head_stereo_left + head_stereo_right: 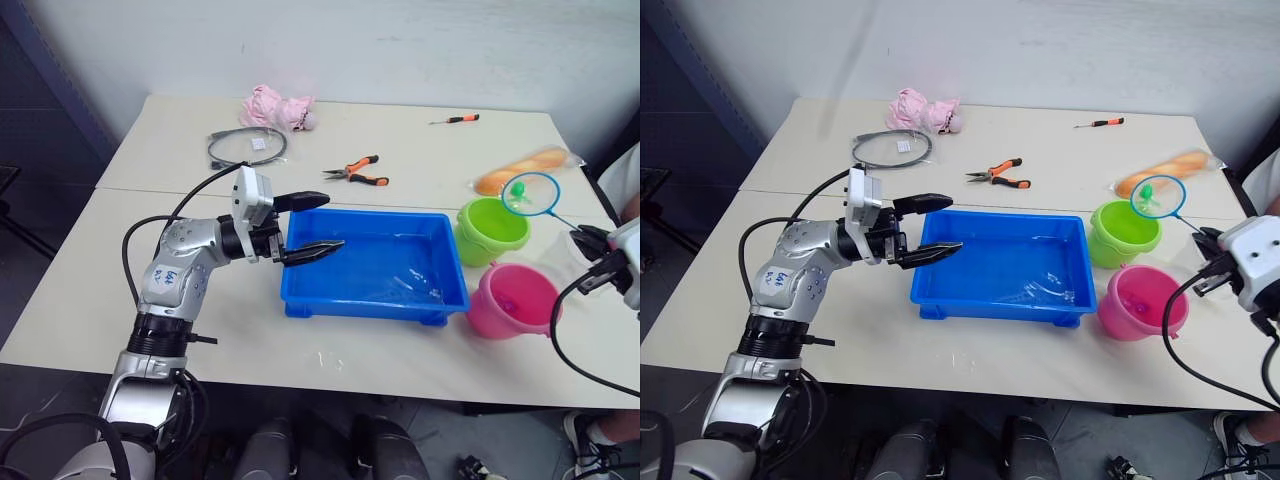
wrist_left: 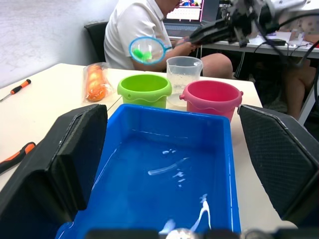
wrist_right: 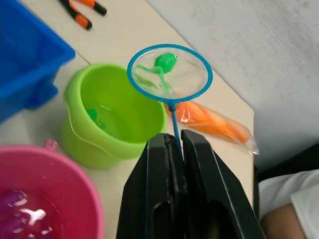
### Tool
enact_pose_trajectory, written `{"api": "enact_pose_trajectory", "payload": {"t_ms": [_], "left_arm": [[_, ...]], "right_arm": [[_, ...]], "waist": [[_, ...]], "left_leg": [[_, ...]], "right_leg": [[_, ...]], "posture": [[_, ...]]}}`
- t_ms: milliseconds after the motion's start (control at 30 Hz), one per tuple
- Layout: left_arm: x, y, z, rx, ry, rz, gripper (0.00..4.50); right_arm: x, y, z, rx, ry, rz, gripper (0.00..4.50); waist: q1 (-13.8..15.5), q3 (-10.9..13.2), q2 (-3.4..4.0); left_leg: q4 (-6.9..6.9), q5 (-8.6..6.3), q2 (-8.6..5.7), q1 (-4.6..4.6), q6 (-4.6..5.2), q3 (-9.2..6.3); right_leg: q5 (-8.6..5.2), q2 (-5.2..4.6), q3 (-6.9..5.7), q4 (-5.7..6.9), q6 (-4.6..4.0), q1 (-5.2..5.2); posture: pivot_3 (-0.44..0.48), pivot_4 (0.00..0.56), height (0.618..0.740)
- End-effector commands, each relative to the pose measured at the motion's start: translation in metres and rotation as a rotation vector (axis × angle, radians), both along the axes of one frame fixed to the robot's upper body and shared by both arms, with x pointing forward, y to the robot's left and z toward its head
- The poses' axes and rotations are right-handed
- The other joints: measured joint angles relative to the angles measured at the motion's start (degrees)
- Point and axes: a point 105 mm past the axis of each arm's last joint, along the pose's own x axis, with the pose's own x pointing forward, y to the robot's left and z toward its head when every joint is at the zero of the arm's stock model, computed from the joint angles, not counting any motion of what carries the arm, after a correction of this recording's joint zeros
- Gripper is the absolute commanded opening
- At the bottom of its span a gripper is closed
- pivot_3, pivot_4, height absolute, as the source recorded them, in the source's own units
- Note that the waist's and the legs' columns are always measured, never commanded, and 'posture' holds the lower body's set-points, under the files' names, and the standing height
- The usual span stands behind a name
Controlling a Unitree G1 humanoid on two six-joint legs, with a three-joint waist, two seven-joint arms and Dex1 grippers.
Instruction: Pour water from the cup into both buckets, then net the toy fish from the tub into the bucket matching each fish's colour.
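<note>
Right hand (image 3: 175, 144) is pinched tight on the net (image 3: 169, 73) by its thin handle, green fish (image 3: 163, 61) riding light in flimsy mesh above the green bucket (image 3: 112, 117), left hand (image 1: 308, 225) gaping empty over the tub (image 1: 372, 265).

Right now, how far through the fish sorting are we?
Water shows in the pink bucket and green bucket; the cup stands behind them. The right gripper holds the net with a green fish over the green bucket. I see no fish in the tub. Left: tip this fish in.
</note>
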Motion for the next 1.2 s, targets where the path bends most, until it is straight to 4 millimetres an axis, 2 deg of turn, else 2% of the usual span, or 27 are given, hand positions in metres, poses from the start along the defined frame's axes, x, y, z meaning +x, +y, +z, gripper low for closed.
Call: {"api": "enact_pose_trajectory", "payload": {"t_ms": [33, 233, 433, 633, 767, 967, 1067, 1200], "left_arm": [[-0.004, -0.009, 0.008, -0.008, -0.044, -0.021, 4.48], [-0.006, -0.013, 0.008, -0.021, -0.038, -0.026, 4.48], [-0.007, -0.014, 0.008, -0.025, -0.034, -0.021, 4.48], [-0.007, -0.016, 0.008, -0.038, -0.032, -0.016, 4.48], [-0.006, -0.016, 0.009, -0.053, -0.030, -0.007, 4.48], [-0.005, -0.016, 0.008, -0.056, -0.026, -0.002, 4.48], [-0.004, -0.015, 0.007, -0.056, -0.024, 0.002, 4.48], [-0.004, -0.014, 0.004, -0.055, -0.017, 0.001, 4.48]], "right_arm": [[0.005, -0.001, 0.006, -0.261, -0.084, 0.019, 0.00], [0.012, -0.005, -0.005, -0.700, -0.118, 0.051, 0.00], [0.014, -0.008, 0.003, -1.028, -0.188, 0.089, 0.00], [0.013, -0.005, 0.006, -1.166, -0.265, 0.125, 0.00], [0.013, -0.010, 0.005, -1.178, -0.257, 0.114, 0.00], [0.012, 0.002, 0.002, -1.176, -0.267, 0.176, 0.00], [0.013, -0.016, 0.007, -1.183, -0.236, 0.097, 0.00], [0.012, -0.013, 0.001, -1.182, -0.234, 0.118, 0.00]], "waist": [[0.00, 0.00, 0.01], [-0.09, 0.00, 0.02], [-0.23, 0.00, 0.03], [-0.18, 0.00, 0.03], [-0.14, 0.00, 0.03], [-0.16, 0.00, 0.03], [-0.16, 0.00, 0.03], [-0.16, 0.00, 0.03]], "left_leg": [[0.00, 0.00, -0.02, 0.01, 0.00, 0.01], [0.00, 0.05, -0.01, 0.01, -0.06, 0.00], [0.00, 0.09, 0.03, 0.01, -0.14, -0.01], [0.00, 0.13, 0.05, 0.01, -0.20, -0.04], [0.00, 0.13, 0.05, 0.00, -0.20, -0.04], [-0.01, 0.13, 0.06, 0.00, -0.21, -0.05], [-0.01, 0.13, 0.05, 0.00, -0.21, -0.04], [-0.01, 0.13, 0.06, 0.00, -0.21, -0.05]], "right_leg": [[0.00, 0.00, 0.01, 0.01, 0.00, 0.00], [0.00, -0.01, 0.02, 0.01, 0.00, 0.00], [0.00, -0.01, 0.05, 0.01, 0.00, 0.00], [-0.01, 0.02, 0.05, -0.01, 0.00, 0.00], [-0.01, 0.03, 0.05, -0.03, 0.00, 0.01], [-0.01, 0.06, 0.05, -0.09, 0.00, 0.01], [-0.01, 0.06, 0.05, -0.09, 0.00, 0.01], [-0.01, 0.07, 0.05, -0.08, 0.00, 0.01]], "posture": [[0.000, 0.150, 0.740], [0.000, 0.150, 0.740], [0.000, 0.150, 0.740], [0.000, 0.150, 0.740], [0.000, 0.150, 0.740], [0.000, 0.150, 0.740], [0.000, 0.150, 0.740], [0.000, 0.150, 0.740]]}}
